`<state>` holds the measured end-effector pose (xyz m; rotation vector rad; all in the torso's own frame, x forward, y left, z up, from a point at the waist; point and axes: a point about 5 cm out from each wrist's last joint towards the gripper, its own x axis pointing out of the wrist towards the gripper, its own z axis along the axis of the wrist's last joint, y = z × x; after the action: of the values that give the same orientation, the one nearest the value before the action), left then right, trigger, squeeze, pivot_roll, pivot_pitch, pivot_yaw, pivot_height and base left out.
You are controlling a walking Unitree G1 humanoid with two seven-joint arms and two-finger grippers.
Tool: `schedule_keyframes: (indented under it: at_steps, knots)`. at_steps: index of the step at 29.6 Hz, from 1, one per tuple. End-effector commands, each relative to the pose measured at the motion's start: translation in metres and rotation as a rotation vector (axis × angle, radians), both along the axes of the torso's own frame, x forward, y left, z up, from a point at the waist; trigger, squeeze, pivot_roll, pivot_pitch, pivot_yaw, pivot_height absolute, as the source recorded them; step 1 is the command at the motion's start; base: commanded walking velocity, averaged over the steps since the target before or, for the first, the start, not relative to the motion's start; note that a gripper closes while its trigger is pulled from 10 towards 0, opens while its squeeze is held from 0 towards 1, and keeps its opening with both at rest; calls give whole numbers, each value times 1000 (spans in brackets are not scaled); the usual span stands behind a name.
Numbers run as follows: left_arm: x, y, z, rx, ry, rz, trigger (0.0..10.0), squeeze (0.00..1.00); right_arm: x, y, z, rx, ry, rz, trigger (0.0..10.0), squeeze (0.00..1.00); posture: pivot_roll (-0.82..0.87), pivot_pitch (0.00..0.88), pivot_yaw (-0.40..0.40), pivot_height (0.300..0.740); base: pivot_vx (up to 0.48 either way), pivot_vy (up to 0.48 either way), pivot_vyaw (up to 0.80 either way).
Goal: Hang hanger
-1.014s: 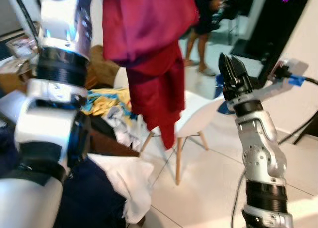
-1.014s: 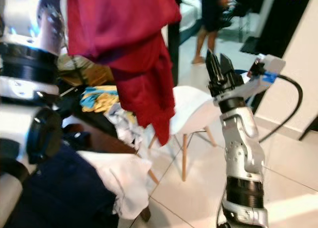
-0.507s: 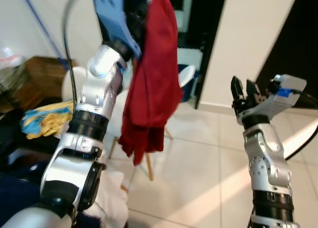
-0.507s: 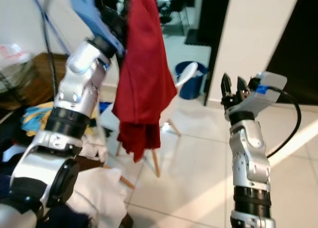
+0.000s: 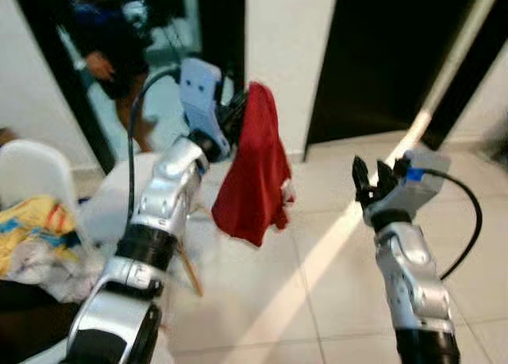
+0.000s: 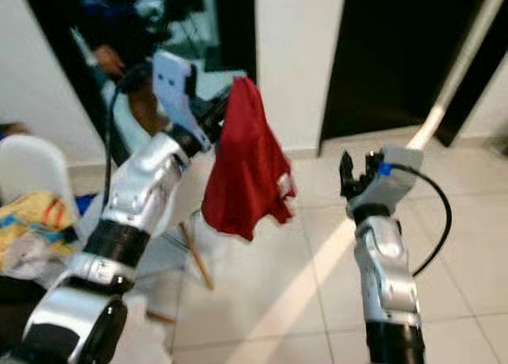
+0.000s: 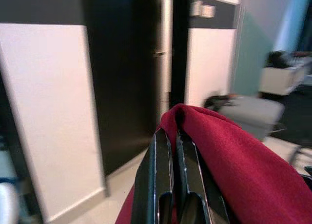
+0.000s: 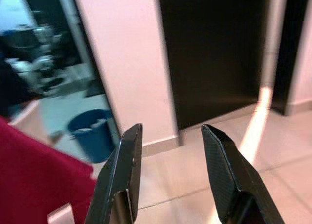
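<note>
Left claw (image 7: 166,158): fingers pressed together at the top fold of a red garment (image 5: 254,174), which drapes down from the grip. The hanger itself is not visible; presumably it sits under the cloth, and the arm is held high and forward so the load clears the floor. Right claw (image 8: 170,155): fingers spread, nothing between them, raised beside and slightly below the garment, apparently kept free to steady the load. Beyond both claws stand a white wall section (image 5: 282,55) and dark doorways. Behind the left arm, a white chair (image 5: 32,174) stands beside mixed laundry (image 5: 32,229). A person (image 5: 107,55) stands further off. No rail is visible; hanging not yet done.
</note>
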<state>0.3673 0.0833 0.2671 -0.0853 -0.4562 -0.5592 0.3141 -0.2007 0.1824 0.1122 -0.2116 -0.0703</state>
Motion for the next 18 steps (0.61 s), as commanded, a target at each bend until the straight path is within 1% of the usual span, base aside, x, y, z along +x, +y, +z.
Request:
schedule_keyframes:
  at_steps: [1,2,3,5,6,7,8,9,10,11,12,13,15,16,17,18]
  knots:
    - [0,3,-10,-2,46,17,0,0,-1,5,-19,-9,72,7,10000,0,5,134,20,740,0,0,-800]
    - [0,3,-18,-5,91,28,0,0,-2,6,-24,-23,93,6,10000,0,5,134,20,740,0,0,-800]
    - [2,4,-31,16,143,49,0,0,-2,7,-31,-49,119,2,10000,0,5,133,19,740,0,0,-800]
    - [2,4,-31,16,143,49,0,0,-2,7,-31,-49,119,2,10000,0,5,133,19,740,0,0,-800]
    - [3,9,-73,120,329,124,8784,0,-5,8,-49,-106,193,-1,10000,0,4,136,13,740,0,0,-800]
    - [3,9,-73,120,329,124,8784,0,-5,8,-49,-106,193,-1,10000,0,4,136,13,740,0,0,-800]
    - [2,12,-88,163,388,156,8784,0,-6,9,-56,-109,218,2,10000,0,4,136,13,740,0,0,-800]
    - [0,15,-104,187,458,169,10000,0,-7,10,-61,-115,237,12,10000,0,4,137,11,740,0,0,-800]
    - [0,15,-104,187,458,169,10000,0,-7,10,-61,-115,237,12,10000,0,4,137,11,740,0,0,-800]
    - [-4,20,-121,196,532,179,10000,0,-9,13,-70,-113,268,28,10000,0,1,139,6,740,0,0,-800]
    - [-7,22,-130,197,578,180,10000,0,-11,15,-75,-114,287,39,10000,0,0,139,4,740,0,0,-800]
    - [-7,22,-130,197,578,180,10000,0,-11,15,-75,-114,287,39,10000,0,0,139,4,740,0,0,-800]
    - [-14,29,-148,204,641,218,10000,0,-16,21,-90,-103,343,70,10000,0,10,141,-22,740,0,0,-800]
    - [-14,29,-148,204,641,218,10000,0,-16,21,-90,-103,343,70,10000,0,10,141,-22,740,0,0,-800]
    - [-17,33,-153,202,655,251,10000,0,-17,23,-96,-100,365,83,10000,0,14,139,-32,740,0,0,-800]
    - [-19,39,-160,222,675,293,10000,0,-19,24,-102,-97,390,98,10000,0,26,134,-58,740,0,0,-800]
